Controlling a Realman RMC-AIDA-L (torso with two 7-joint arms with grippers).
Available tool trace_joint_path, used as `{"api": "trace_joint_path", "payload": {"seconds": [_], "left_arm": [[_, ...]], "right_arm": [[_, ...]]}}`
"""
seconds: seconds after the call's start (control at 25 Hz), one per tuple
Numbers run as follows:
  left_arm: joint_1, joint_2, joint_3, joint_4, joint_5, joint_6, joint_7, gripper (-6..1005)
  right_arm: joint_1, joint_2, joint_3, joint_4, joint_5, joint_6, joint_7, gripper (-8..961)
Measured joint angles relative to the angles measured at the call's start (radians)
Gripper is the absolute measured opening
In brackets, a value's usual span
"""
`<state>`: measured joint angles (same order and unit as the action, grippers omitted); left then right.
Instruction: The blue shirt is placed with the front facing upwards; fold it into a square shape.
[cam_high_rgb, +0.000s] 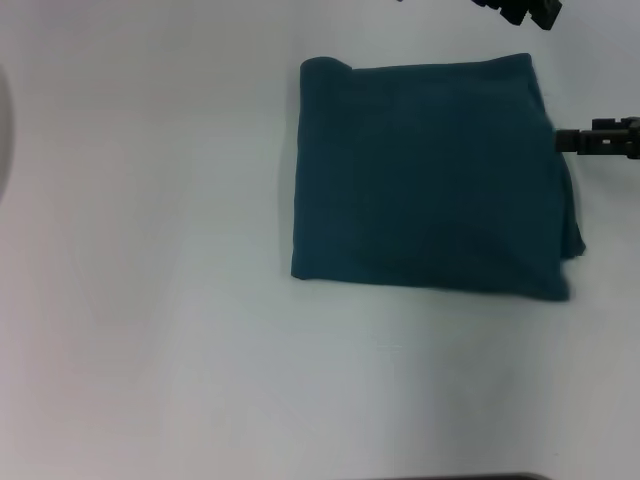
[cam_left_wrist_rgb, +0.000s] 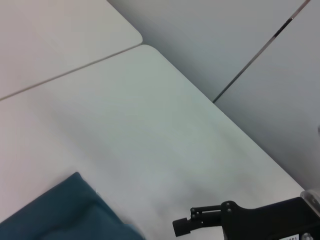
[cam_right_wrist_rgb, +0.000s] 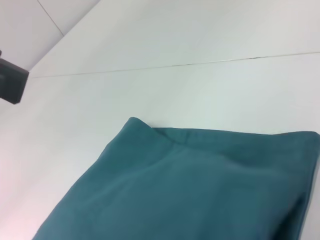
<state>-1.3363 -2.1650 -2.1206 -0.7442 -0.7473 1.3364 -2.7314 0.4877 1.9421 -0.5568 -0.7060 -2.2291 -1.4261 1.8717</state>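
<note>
Folded dark teal-blue cotton shirt (cam_high_rgb: 430, 175) nearly square on white counter (cam_high_rgb: 150, 300); right tool (cam_high_rgb: 600, 140) at its edge, grip unclear; only tidying left.

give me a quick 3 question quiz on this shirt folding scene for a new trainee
1. True or false: the blue shirt lies spread flat with both sleeves out.
2. Which gripper is at the shirt's edge in the head view?
A. left gripper
B. right gripper
C. neither
3. Fill in: the shirt lies on a white ____.

Key
1. False. It is already folded into a roughly square bundle, with no lettering showing.
2. B. The right gripper reaches in from the right and meets the shirt's right edge; the left gripper is at the top edge of the head view, beyond the shirt's far edge.
3. table
</note>
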Motion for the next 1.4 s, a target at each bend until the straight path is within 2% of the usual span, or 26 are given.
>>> {"api": "trace_joint_path", "payload": {"seconds": [0.28, 0.48, 0.68, 0.88, 0.96, 1.08, 1.24, 1.32, 1.4], "left_arm": [[0.012, 0.003, -0.009, -0.012, -0.005, 0.011, 0.004, 267], [0.05, 0.005, -0.02, -0.07, -0.015, 0.038, 0.008, 499], [0.1, 0.015, -0.029, -0.159, -0.039, 0.125, 0.031, 742], [0.198, 0.019, -0.081, -0.224, -0.113, 0.187, 0.179, 881], [0.252, 0.03, -0.113, -0.23, -0.171, 0.196, 0.276, 908], [0.337, 0.073, -0.158, -0.195, -0.271, 0.199, 0.447, 905], [0.454, 0.132, -0.177, -0.135, -0.392, 0.219, 0.675, 904], [0.516, 0.149, -0.179, -0.119, -0.432, 0.233, 0.798, 904], [0.569, 0.153, -0.183, -0.111, -0.443, 0.243, 0.897, 904]], "right_arm": [[0.0, -0.001, 0.0, -0.005, -0.001, 0.005, 0.015, 915], [0.001, -0.006, 0.009, -0.006, -0.001, 0.005, 0.031, 916], [0.009, -0.03, 0.003, -0.007, -0.005, -0.041, 0.116, 916], [0.029, -0.07, 0.007, -0.008, -0.01, -0.136, 0.252, 915], [0.037, -0.078, 0.007, -0.012, -0.011, -0.161, 0.282, 915], [0.044, -0.082, 0.004, -0.021, -0.012, -0.181, 0.322, 916], [0.055, -0.091, 0.003, -0.023, -0.014, -0.218, 0.377, 916], [0.064, -0.095, 0.003, -0.029, -0.026, -0.234, 0.411, 916], [0.078, -0.099, 0.005, -0.034, -0.06, -0.242, 0.456, 916]]}}
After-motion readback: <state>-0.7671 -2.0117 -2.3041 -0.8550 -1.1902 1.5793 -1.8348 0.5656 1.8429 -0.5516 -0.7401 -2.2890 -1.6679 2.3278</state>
